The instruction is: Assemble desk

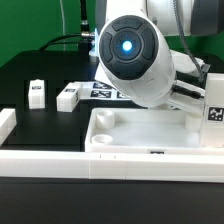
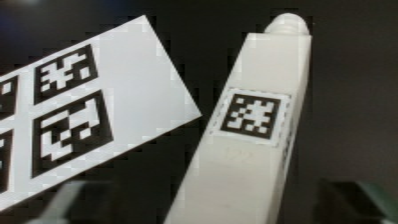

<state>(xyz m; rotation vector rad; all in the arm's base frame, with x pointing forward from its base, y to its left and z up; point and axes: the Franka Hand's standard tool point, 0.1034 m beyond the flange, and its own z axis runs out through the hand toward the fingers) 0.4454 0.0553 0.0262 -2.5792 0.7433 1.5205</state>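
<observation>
Only the wrist view is showing the smooth, square, tagged white leg point(image 2: 249, 150); claw point(image 2: 217, 212) is mostly open.

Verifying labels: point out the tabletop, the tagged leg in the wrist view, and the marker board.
tabletop point(image 1: 150, 127), exterior view, black surface around the tray.
leg point(image 2: 253, 118), wrist view, its tag.
marker board point(image 2: 89, 100), wrist view, printed face.
</observation>
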